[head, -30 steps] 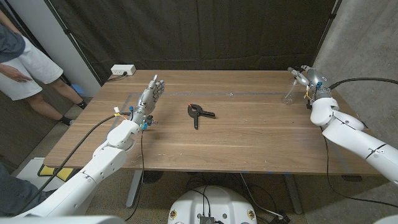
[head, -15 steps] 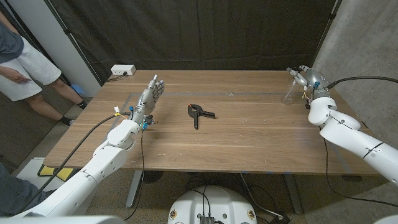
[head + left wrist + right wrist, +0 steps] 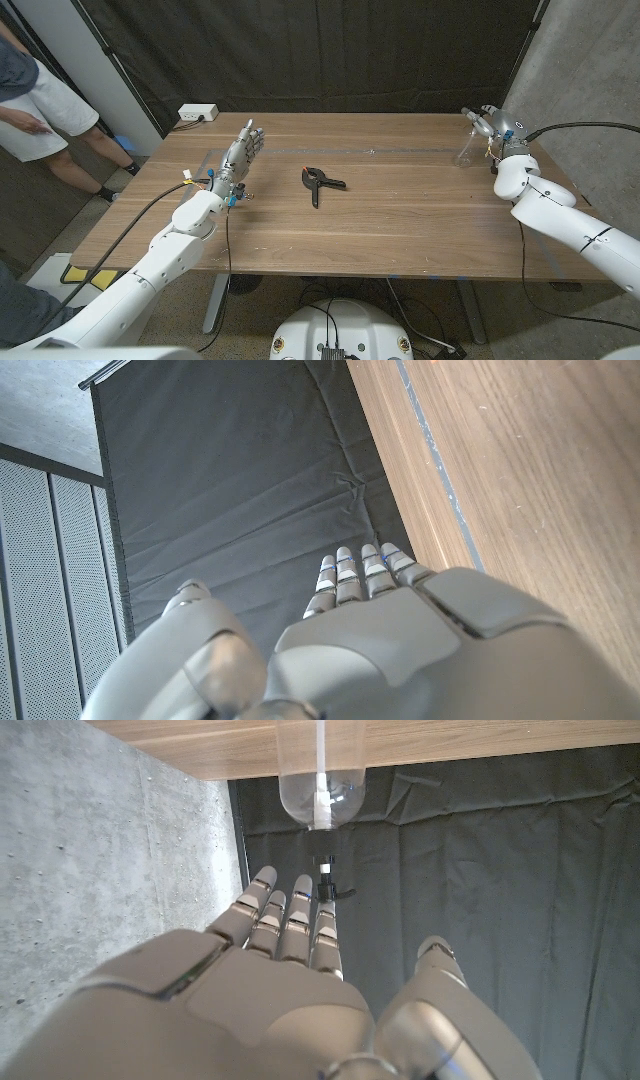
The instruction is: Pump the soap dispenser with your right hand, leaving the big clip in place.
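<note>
Clear plastic soap dispenser [image 3: 466, 150] with black pump just beside right hand [image 3: 497, 128], untouched; fingers straight, apart, empty.

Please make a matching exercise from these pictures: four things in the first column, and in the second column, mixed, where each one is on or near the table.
Things:
1. soap dispenser
2. big clip
3. left hand
4. white power strip

Places:
A. middle of the table
B. far left corner of the table
C. far right part of the table, just beside the right hand
D. raised over the table's left part, fingers apart

Pairs: 1-C, 2-A, 3-D, 4-B
</note>
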